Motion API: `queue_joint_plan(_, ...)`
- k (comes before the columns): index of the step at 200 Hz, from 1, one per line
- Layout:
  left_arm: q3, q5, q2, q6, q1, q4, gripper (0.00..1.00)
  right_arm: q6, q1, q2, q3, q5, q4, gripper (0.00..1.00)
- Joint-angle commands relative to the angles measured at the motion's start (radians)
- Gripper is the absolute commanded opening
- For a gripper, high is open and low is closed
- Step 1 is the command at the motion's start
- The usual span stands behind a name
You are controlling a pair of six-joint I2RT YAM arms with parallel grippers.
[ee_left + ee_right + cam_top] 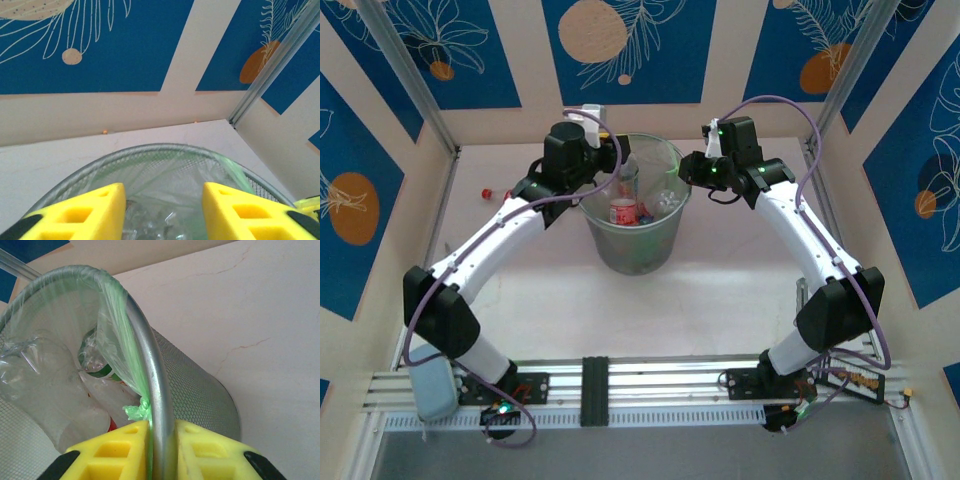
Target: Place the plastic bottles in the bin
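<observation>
The bin (638, 248), a round mesh basket with a clear green-tinted liner, stands at the table's middle. Inside it are plastic bottles: one clear with a red label (623, 203) stands near the left rim, and crushed clear ones (47, 387) lie beside a green one (101, 371). My left gripper (613, 166) hovers over the bin's left rim. In the left wrist view it (163, 192) is open above the bin (165, 148), with nothing between its fingers and clear bottles (150, 220) below. My right gripper (161, 426) is shut on the bin's metal rim (149, 365) at the bin's right side (689, 172).
A plastic bottle with a red cap lies on the table at the far left, next to the left arm. The blue-and-white back wall (125, 55) stands close behind the bin. Metal frame posts (415, 75) flank the table.
</observation>
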State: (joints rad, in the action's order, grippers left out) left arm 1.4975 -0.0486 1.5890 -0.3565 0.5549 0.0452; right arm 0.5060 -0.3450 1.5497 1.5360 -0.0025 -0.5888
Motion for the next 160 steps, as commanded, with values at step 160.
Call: queue_joint_plan(160, 0.049, 0.256, 0.095, -0.017, 0.036, 0.051, 0.47, -0.017, -0.025, 0.044, 0.047, -0.016, -0.08, 0.2)
